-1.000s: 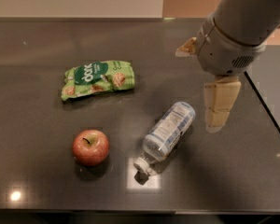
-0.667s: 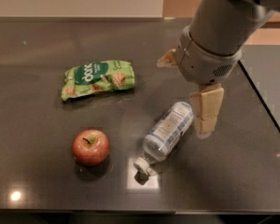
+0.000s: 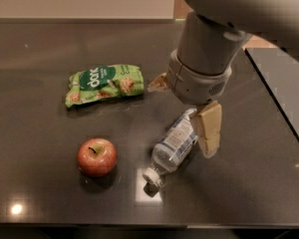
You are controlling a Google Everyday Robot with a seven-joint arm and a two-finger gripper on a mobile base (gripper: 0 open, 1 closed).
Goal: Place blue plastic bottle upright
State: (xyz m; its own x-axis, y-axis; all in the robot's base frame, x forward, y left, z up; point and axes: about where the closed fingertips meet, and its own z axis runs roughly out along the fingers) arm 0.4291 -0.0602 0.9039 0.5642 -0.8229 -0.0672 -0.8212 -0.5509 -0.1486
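The blue plastic bottle (image 3: pixel 173 146) lies on its side on the dark table (image 3: pixel 50 193). Its white cap (image 3: pixel 152 177) points to the front left and its base points to the back right. My gripper (image 3: pixel 182 119) hangs over the bottle's base end and is open. One tan finger (image 3: pixel 208 131) stands just right of the bottle. The other finger (image 3: pixel 157 83) sticks out behind and to the left of it. The right finger partly hides the bottle's base. Whether the right finger touches the bottle is unclear.
A red apple (image 3: pixel 96 157) sits left of the bottle. A green snack bag (image 3: pixel 103 83) lies behind the apple. A seam to a second dark surface (image 3: pixel 284 78) runs along the right. The table's front edge is near the bottom.
My arm has moved left and closer over the bottle, so the gripper now straddles its base end. The bottle, apple and bag have not moved.
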